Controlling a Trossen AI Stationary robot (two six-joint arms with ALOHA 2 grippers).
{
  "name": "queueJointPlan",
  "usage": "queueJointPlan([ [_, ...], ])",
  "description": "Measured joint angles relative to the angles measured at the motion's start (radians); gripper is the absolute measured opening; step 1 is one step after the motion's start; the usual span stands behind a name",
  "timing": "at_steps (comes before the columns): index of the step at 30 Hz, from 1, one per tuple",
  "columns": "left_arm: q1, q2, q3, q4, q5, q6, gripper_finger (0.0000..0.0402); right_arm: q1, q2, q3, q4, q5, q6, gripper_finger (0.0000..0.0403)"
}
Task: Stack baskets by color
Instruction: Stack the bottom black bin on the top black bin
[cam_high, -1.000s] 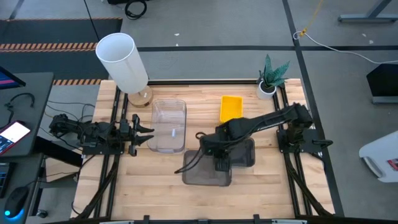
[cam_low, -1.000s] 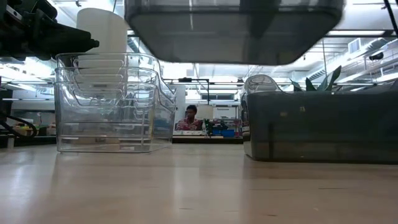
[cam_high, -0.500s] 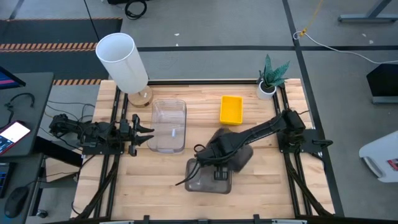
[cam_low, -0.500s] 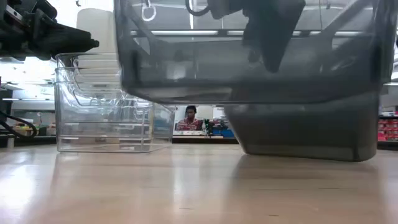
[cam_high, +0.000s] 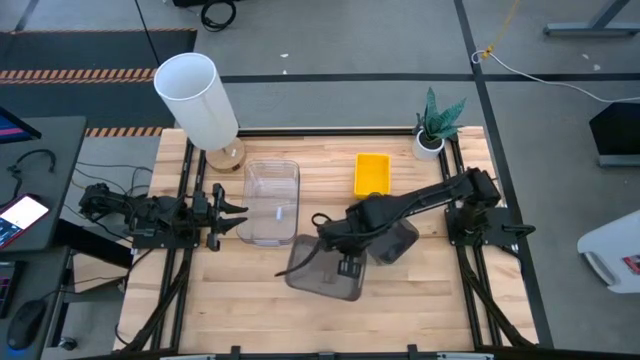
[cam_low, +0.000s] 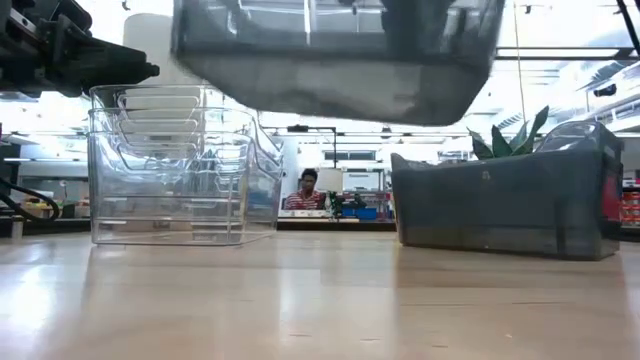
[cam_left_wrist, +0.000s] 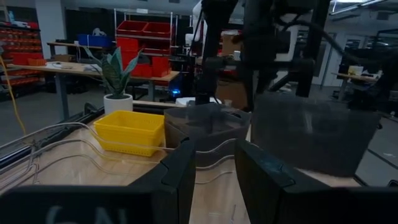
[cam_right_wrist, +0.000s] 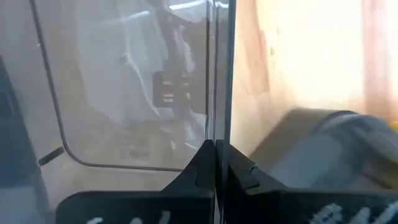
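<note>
My right gripper (cam_high: 346, 266) is shut on a smoky grey basket (cam_high: 322, 270), which hangs tilted above the table's near middle (cam_low: 330, 60). A second grey basket (cam_high: 397, 240) stands by its bottom on the table just right of it. A stack of clear baskets (cam_high: 272, 203) stands left of centre, and a yellow basket (cam_high: 372, 174) stands behind. My left gripper (cam_high: 226, 210) waits open, level, at the left of the clear stack, with nothing between its fingers (cam_left_wrist: 185, 169). My right gripper pinches one wall of the grey basket at its rim (cam_right_wrist: 217, 134), one finger inside and one outside. The fingers come from above, pointing down. The basket hangs below them, tilted and lifted clear of the table.
A tall white cylinder (cam_high: 197, 100) stands at the far left corner and a small plant pot (cam_high: 431, 141) at the far right. Black rails run along both table sides. Bare wood lies along the near edge (cam_high: 260, 320). A person sits far behind in the room (cam_low: 307, 190).
My right gripper dipped with the grey basket toward the near edge, then rose again and shifted toward the table's left, rolling its wrist. The held basket has turned about and hangs high and tilted. The grey basket on the table has turned a little.
</note>
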Motion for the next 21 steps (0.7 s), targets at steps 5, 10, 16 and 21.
queueJointPlan([
  [5,0.0,0.0,0.0,0.0,0.0,0.0,0.0117,0.004,0.026,-0.003,0.02,-0.024,0.146,0.0005],
  [10,0.0,0.0,0.0,-0.002,0.0,0.0,0.0117,0.019,0.063,-0.006,0.025,-0.042,0.206,0.0005],
  [16,0.0,0.006,0.0,0.0,0.0,0.0,0.0117,0.029,0.133,-0.006,0.011,-0.11,0.24,0.0006],
  [21,0.0,0.006,0.0,0.001,0.0,0.0,0.0117,0.03,0.177,-0.006,0.011,-0.113,0.224,0.0009],
])
